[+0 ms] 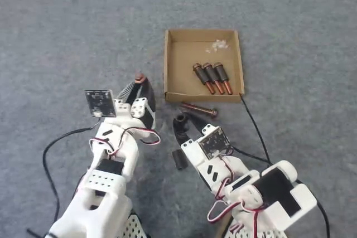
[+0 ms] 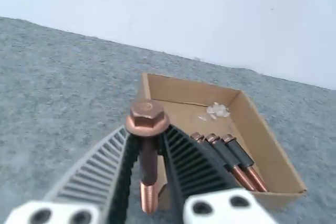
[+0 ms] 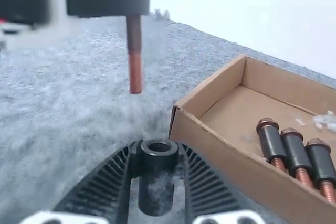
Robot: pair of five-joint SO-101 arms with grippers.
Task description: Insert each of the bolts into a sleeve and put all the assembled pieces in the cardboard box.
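Observation:
My left gripper is shut on a copper bolt, held upright with its hex head on top, just left of the cardboard box. Lower and to the right, my right gripper is shut on a black sleeve with its bore facing up. In the right wrist view the hanging bolt is farther off, apart from the sleeve. Three bolt-and-sleeve pieces lie side by side in the box. A loose bolt lies on the carpet in front of the box, and a spare sleeve lies beside the right arm.
Grey carpet covers the table. A black cable runs from the box's near right corner down past the right arm. Small white scraps sit at the back of the box. Open carpet lies left of and behind the box.

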